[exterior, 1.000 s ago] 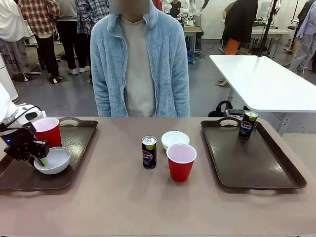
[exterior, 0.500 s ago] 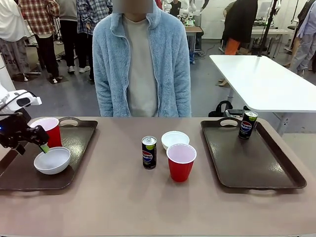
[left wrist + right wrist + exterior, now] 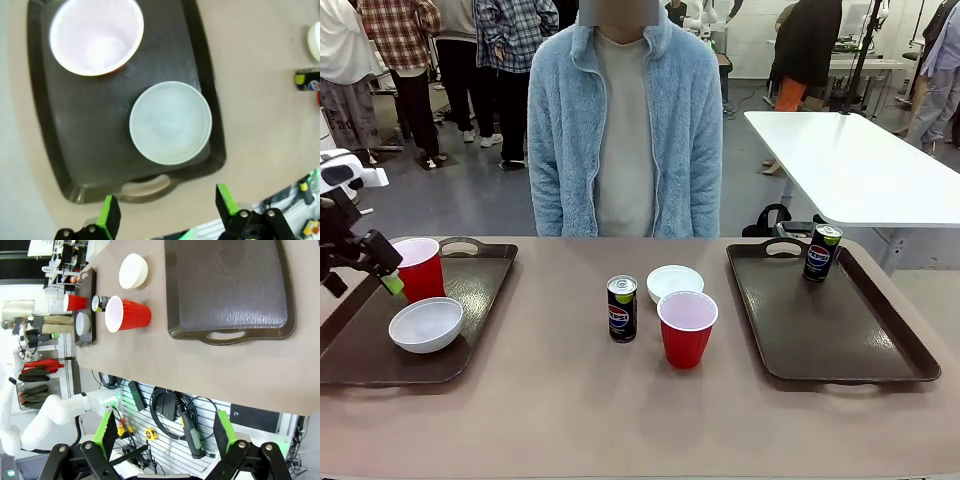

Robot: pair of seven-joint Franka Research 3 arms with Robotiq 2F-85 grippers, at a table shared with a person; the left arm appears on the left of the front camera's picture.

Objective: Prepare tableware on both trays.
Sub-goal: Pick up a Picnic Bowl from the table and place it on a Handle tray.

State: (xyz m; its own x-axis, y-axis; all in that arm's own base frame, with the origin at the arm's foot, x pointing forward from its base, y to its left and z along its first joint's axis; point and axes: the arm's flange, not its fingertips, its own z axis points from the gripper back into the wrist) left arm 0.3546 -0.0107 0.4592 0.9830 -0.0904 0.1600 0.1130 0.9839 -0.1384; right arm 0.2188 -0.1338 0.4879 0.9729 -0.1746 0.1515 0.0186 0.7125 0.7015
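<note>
My left gripper (image 3: 378, 276) hangs open above the left tray (image 3: 480, 290), clear of the red cup (image 3: 420, 268) and white bowl (image 3: 425, 324) standing on it. In the left wrist view the open gripper (image 3: 167, 210) looks down on that bowl (image 3: 170, 122), the cup (image 3: 96, 36) and the tray's handle (image 3: 145, 186). At mid-table stand a Pepsi can (image 3: 622, 308), a second bowl (image 3: 675, 281) and a second red cup (image 3: 687, 328). The right tray (image 3: 840, 330) holds one Pepsi can (image 3: 822, 252). My right gripper (image 3: 165, 432) is open, off the table's edge, near the right tray (image 3: 230, 285).
A person in a light blue fleece (image 3: 625, 130) stands at the far side of the table, hands out of sight. A white table (image 3: 860, 165) stands behind at the right. The right wrist view shows cables and tools (image 3: 170, 415) under the table edge.
My left gripper let go of the white bowl, which now lies flat on the left tray, and has risen and drawn back to the left.
</note>
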